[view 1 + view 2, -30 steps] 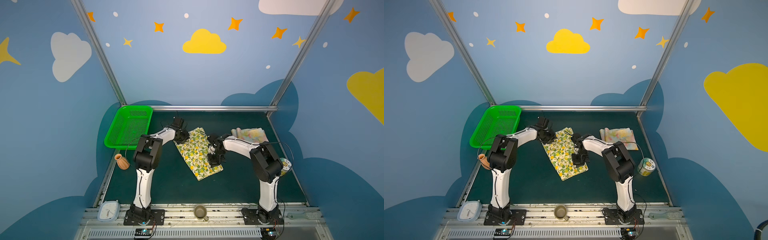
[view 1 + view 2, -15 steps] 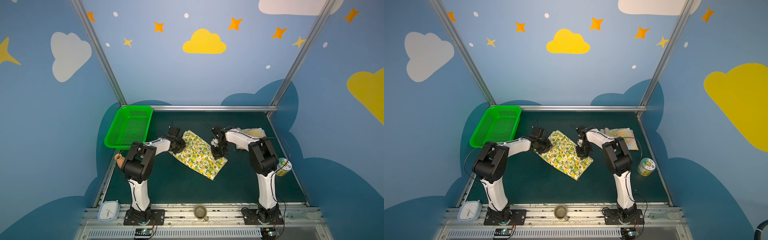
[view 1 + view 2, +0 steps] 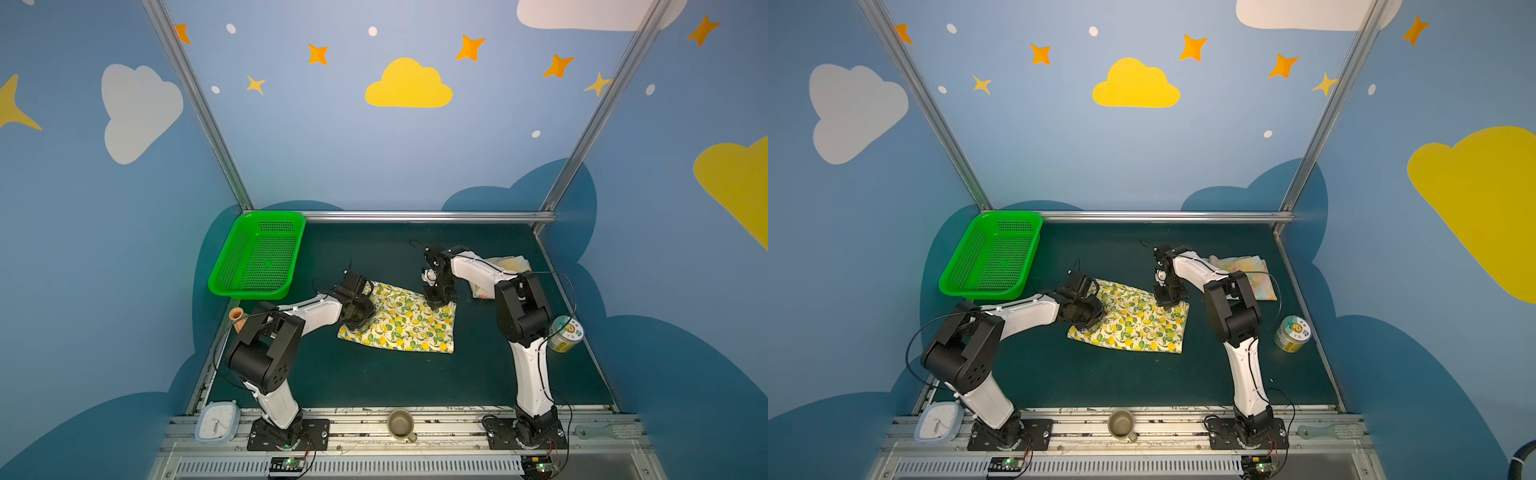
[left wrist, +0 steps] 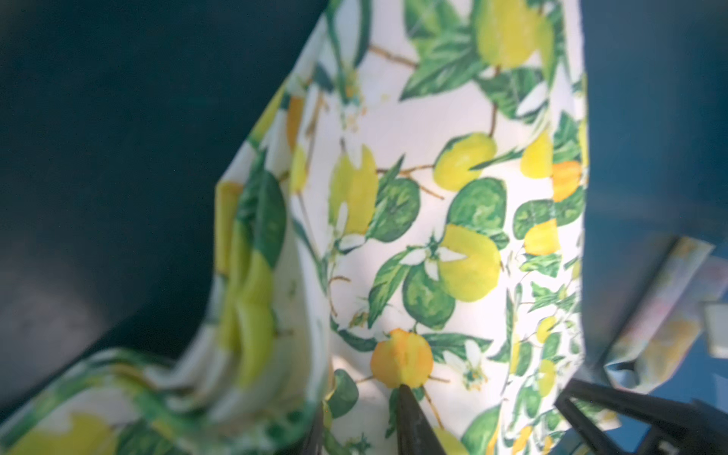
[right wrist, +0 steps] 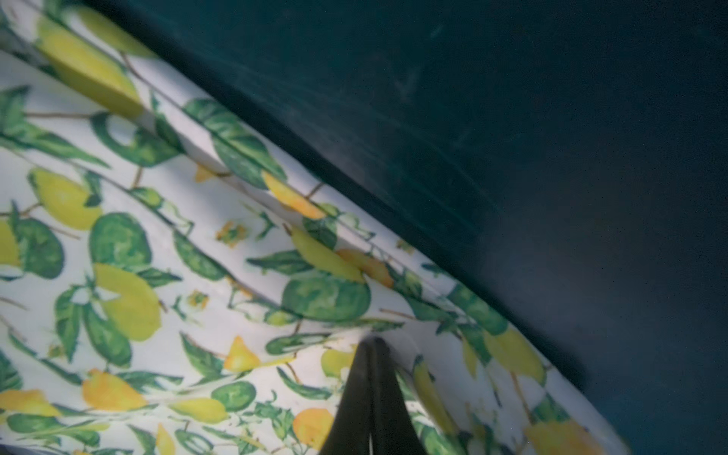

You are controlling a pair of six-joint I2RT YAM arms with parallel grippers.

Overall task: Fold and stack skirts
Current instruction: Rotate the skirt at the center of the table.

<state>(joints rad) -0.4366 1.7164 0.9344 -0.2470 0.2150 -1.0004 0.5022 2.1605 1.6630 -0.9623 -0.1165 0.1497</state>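
Note:
The lemon skirt [image 3: 403, 322] [image 3: 1138, 324], cream with yellow lemons and green leaves, lies folded flat mid-table. My left gripper [image 3: 365, 316] [image 3: 1098, 316] is at its left edge. In the left wrist view the gripper [image 4: 360, 398] has its jaws a little apart, with the skirt [image 4: 433, 197] bunched up over one of them. My right gripper [image 3: 436, 305] [image 3: 1166, 305] [image 5: 372, 342] pinches the skirt's [image 5: 157, 275] far right corner, fingers together. The pale floral skirt [image 3: 511, 264] [image 3: 1246, 270] [image 4: 662, 315] lies folded at the back right, partly behind the right arm.
A green mesh basket [image 3: 272, 215] stands at the back left. A small clay vase [image 3: 237, 318] is by the left edge and a tin can [image 3: 563, 332] by the right edge. A clock [image 3: 218, 422] and a mug [image 3: 400, 423] sit on the front rail.
The lemon skirt has swung from a slant to lie across the table. Its left end came forward with my left gripper, while the right gripper kept hold of the far corner.

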